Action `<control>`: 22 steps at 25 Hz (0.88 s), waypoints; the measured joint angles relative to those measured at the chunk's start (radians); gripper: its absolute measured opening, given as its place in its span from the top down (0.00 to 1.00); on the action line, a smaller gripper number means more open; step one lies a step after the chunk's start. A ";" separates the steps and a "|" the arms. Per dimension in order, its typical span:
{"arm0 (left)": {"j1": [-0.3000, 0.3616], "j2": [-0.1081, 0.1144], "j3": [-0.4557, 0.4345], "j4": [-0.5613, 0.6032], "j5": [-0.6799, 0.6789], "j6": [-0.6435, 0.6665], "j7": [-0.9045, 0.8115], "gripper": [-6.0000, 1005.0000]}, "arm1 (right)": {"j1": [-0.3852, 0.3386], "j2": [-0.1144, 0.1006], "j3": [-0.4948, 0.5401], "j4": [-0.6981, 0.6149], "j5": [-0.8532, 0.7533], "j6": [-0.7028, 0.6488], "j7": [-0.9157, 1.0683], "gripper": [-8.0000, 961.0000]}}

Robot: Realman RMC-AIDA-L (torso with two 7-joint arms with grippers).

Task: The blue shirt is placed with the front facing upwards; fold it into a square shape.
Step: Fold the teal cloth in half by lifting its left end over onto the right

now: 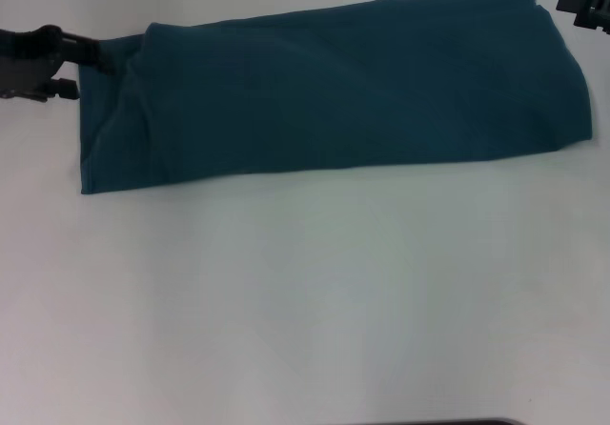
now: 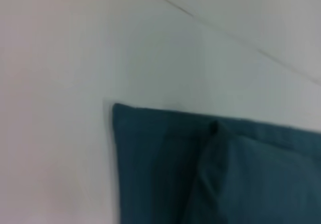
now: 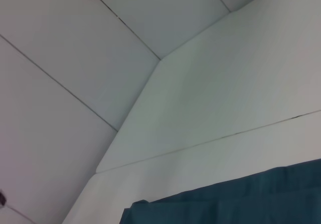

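The blue shirt (image 1: 343,87) lies across the far half of the white table (image 1: 305,301) as a long horizontal band, already folded lengthwise; no lettering shows, so the chest print is presumably tucked inside. The left end is a flatter single flap with a raised fold ridge just inboard; the right end is rounded and thicker.

The left gripper (image 1: 71,63) sits at the far left corner of the band, its dark fingers (image 1: 86,51) touching or just beside the cloth edge. The jaws appear parted around that corner, but whether they hold fabric I cannot tell. The left wrist view shows only the corner and ridge, no fingers.

The right gripper (image 1: 586,6) hovers off the far right corner, apart from the cloth (jaw state not readable).

Judgement: lengthwise fold done; the step in hand is the crosswise fold. Next move calls for pinching both layers at an end and carrying it over toward the other end, edges aligned.
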State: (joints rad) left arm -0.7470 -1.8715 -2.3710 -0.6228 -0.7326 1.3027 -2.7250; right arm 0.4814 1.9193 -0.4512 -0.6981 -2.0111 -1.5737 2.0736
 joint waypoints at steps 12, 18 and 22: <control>-0.003 0.002 -0.038 0.060 0.085 -0.036 -0.093 0.30 | -0.007 0.007 -0.001 0.000 0.000 -0.001 -0.001 0.09; 0.021 -0.003 -0.087 0.087 0.086 -0.042 -0.131 0.30 | -0.008 0.009 -0.002 0.009 0.000 0.000 -0.001 0.09; 0.021 -0.009 -0.103 0.098 0.084 -0.045 -0.132 0.30 | -0.008 0.009 -0.003 0.010 0.000 0.000 -0.001 0.09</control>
State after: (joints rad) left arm -0.7256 -1.8806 -2.4737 -0.5246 -0.6487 1.2578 -2.8571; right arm 0.4732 1.9283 -0.4539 -0.6882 -2.0111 -1.5739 2.0723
